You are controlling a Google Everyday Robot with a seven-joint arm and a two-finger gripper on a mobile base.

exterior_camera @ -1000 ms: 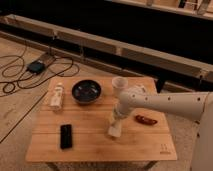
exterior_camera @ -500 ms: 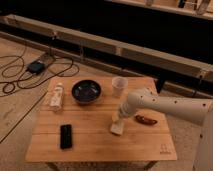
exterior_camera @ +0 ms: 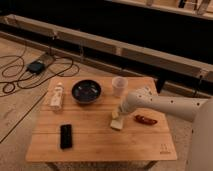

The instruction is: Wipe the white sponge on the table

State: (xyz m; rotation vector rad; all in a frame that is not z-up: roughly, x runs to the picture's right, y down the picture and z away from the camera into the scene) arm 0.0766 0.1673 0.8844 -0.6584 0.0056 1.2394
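The white sponge [exterior_camera: 116, 123] is a small cream-white block lying on the light-wood table [exterior_camera: 95, 142], right of the middle. My gripper [exterior_camera: 118, 114] comes down from the white arm on the right and sits on the sponge's upper edge, pressing it against the tabletop. The arm covers part of the sponge.
A dark bowl [exterior_camera: 86, 91] and a translucent cup [exterior_camera: 119, 86] stand at the back. A white bottle [exterior_camera: 56, 96] lies at the left, a black phone [exterior_camera: 66, 136] at the front left, a reddish-brown item [exterior_camera: 145, 119] right of the sponge. Cables lie on the floor at left.
The gripper and sponge have shifted slightly across the tabletop, toward the back. The other objects have not moved.
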